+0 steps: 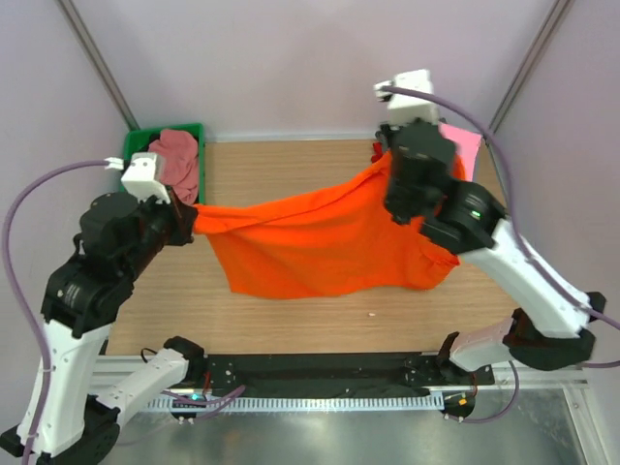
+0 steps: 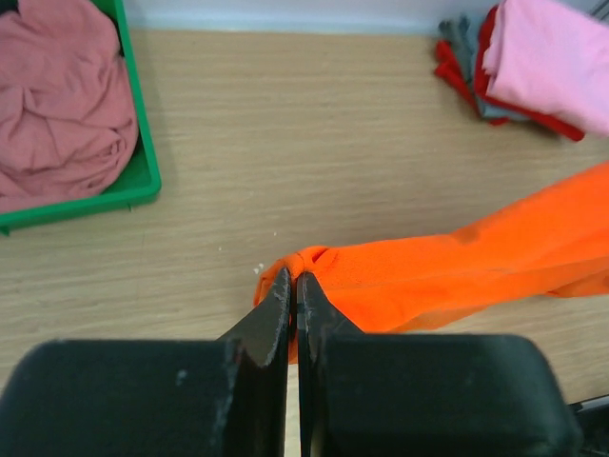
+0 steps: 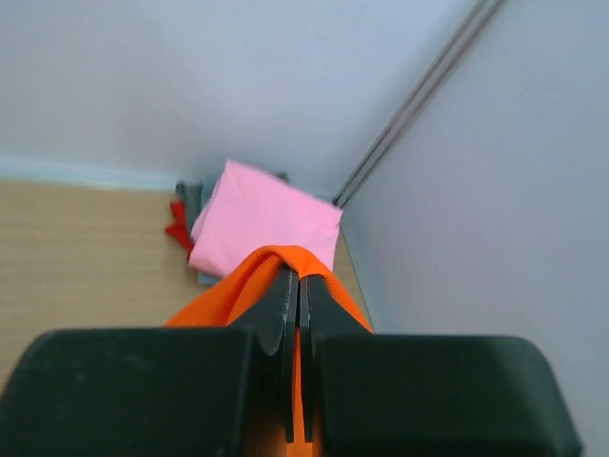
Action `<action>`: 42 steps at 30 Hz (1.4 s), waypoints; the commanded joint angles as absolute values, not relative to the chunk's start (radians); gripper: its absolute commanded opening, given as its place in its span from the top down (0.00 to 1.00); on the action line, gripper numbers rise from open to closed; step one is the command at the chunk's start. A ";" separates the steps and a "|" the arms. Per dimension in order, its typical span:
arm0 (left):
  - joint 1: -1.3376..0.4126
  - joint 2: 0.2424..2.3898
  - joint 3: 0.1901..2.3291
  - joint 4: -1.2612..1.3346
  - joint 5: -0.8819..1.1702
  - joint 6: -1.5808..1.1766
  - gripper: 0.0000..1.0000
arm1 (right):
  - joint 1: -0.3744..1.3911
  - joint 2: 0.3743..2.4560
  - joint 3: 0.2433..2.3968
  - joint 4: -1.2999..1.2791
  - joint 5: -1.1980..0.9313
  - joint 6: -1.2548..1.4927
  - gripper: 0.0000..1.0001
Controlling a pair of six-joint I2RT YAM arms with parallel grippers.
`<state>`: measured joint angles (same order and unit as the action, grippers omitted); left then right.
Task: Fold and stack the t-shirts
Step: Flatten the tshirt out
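A light wood-grain desk (image 1: 291, 320) fills the middle of the room. Pale lilac walls (image 1: 310, 58) close it in on 3 sides, and a thin white strip (image 1: 291, 136) runs where the desk's far edge meets the back wall. 2 grey metal poles rise slanting from the desk's far corners, 1 at the left (image 1: 94, 53) and 1 at the right (image 1: 530, 58). A brushed metal sheet (image 1: 320, 441) lies before the desk's near edge. The light is soft and even.

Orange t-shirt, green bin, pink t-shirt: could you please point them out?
orange t-shirt (image 1: 320, 242), top view, mid cloth.
green bin (image 2: 138, 183), left wrist view, near corner.
pink t-shirt (image 3: 266, 224), right wrist view, top face.
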<state>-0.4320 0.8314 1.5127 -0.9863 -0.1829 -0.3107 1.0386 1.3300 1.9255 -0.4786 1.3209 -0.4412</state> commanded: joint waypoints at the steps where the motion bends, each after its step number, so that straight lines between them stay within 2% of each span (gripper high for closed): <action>1: -0.434 0.815 1.482 -0.899 -0.189 -0.319 1.00 | 0.861 1.361 1.835 -0.799 0.975 -0.076 0.99; 3: -0.434 0.804 1.479 -0.917 -0.202 -0.318 1.00 | 0.744 1.307 1.818 -0.807 0.875 0.056 0.99; 8: -0.434 0.732 1.508 -0.965 -0.161 -0.275 1.00 | 0.755 1.103 1.689 -0.678 0.669 0.041 0.99; 12: -0.434 0.626 1.488 -0.927 -0.105 -0.239 1.00 | 0.755 0.922 1.637 -0.623 0.626 -0.030 0.99; 21: -0.434 0.505 1.489 -0.825 0.100 -0.218 1.00 | 0.753 0.815 1.750 -0.741 0.425 -0.075 0.99; 27: -0.434 0.469 1.574 -0.841 0.143 -0.193 1.00 | 0.746 0.704 1.830 -0.739 0.204 -0.037 0.99; 31: -0.434 0.479 1.629 -0.844 0.155 -0.183 1.00 | 0.732 0.725 1.959 -0.782 0.118 -0.020 0.99; 34: -0.434 0.491 1.637 -0.833 0.176 -0.183 1.00 | 0.713 0.761 2.022 -0.818 0.110 -0.040 0.99; 37: -0.434 0.503 1.608 -0.792 0.128 -0.181 1.00 | 0.706 0.785 1.993 -0.799 0.175 -0.067 0.99; 42: -0.436 0.642 1.586 -0.853 0.011 -0.192 1.00 | 0.706 0.926 1.879 -0.805 0.415 -0.066 0.99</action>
